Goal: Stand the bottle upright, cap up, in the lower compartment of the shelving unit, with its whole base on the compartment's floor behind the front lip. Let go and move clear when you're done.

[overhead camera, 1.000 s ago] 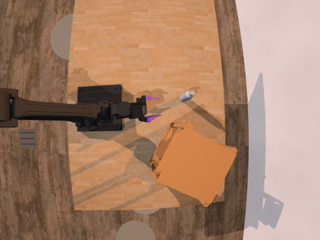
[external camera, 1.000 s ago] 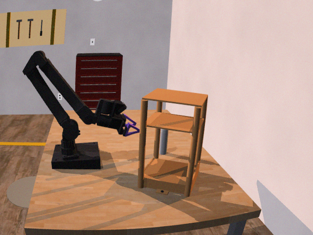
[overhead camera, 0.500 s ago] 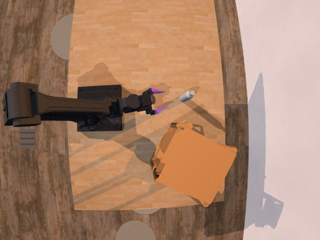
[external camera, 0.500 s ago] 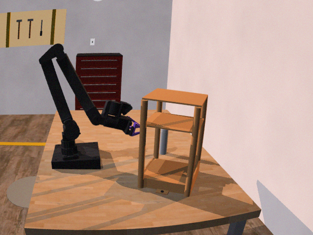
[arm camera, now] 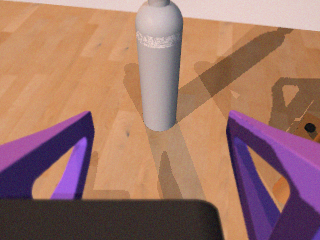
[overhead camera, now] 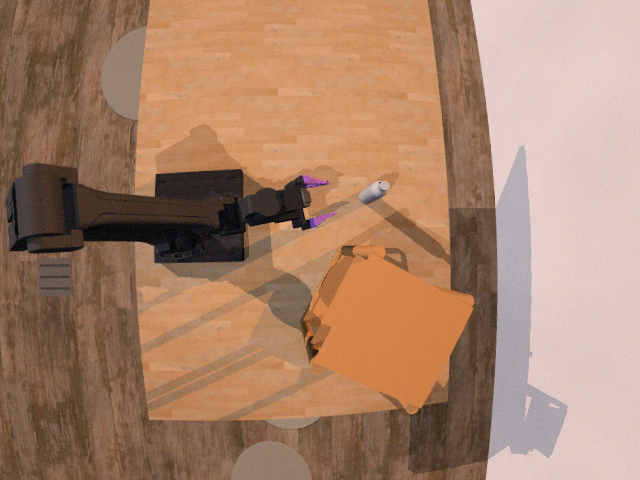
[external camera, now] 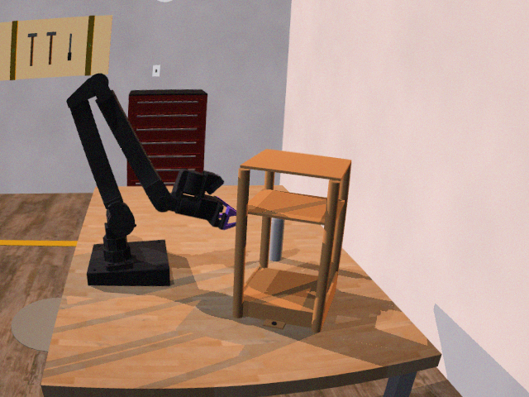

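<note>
A grey bottle (overhead camera: 373, 191) stands upright on the table, cap up, beyond the shelving unit (overhead camera: 385, 325). In the side view the bottle (external camera: 276, 239) shows partly behind the unit's posts. In the wrist view the bottle (arm camera: 159, 70) stands straight ahead, centred between my two purple fingers and a short way beyond their tips. My gripper (overhead camera: 320, 200) (external camera: 227, 215) is open and empty, pointing at the bottle, above the table. The orange shelving unit (external camera: 290, 239) has a top, a middle shelf and a lower compartment (external camera: 279, 286) with a front lip; the compartment holds nothing.
The arm's black base (overhead camera: 199, 217) sits on the table's left side. A wall (external camera: 406, 170) runs close behind the shelving unit and the bottle. The table's edge is just beyond the bottle. A red drawer cabinet (external camera: 168, 136) stands far off.
</note>
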Motion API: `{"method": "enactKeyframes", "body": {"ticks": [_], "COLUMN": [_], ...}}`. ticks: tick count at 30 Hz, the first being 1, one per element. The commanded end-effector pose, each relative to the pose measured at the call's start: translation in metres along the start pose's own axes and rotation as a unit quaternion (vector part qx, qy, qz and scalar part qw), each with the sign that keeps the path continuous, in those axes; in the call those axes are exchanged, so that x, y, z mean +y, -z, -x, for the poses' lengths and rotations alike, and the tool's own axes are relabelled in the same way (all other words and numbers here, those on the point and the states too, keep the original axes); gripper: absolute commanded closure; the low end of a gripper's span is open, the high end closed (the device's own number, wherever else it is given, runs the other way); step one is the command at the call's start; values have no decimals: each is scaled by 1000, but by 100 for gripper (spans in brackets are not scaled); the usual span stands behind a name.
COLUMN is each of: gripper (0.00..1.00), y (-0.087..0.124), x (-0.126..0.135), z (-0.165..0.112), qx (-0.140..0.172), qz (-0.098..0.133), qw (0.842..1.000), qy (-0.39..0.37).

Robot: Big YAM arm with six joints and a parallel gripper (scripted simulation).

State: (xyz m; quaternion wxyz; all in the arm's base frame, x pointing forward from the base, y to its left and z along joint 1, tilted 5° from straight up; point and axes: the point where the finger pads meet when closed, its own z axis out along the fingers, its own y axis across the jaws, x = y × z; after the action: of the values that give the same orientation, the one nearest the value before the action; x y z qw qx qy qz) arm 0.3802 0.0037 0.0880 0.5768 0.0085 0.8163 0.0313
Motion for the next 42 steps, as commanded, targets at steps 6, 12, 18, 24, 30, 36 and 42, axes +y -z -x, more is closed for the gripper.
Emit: {"method": "enactKeyframes", "body": {"ticks": [6,12,18,24,30,36,42], "gripper": [25,25,25,25,25,25,25], "y": [-14,-14,-16,-16,-15,-14,-14], "x": [3,3,4,5,5,5,5], "z": [27,27,30,31,28,27,26], "qx": [-33,-33,-30,-27,-23,-21,-21], "qz": [4,4,4,5,5,6,6], "qw": [999,999,1000,1000,1000,1000,1000], "qy": [6,5,5,5,5,4,4]}}
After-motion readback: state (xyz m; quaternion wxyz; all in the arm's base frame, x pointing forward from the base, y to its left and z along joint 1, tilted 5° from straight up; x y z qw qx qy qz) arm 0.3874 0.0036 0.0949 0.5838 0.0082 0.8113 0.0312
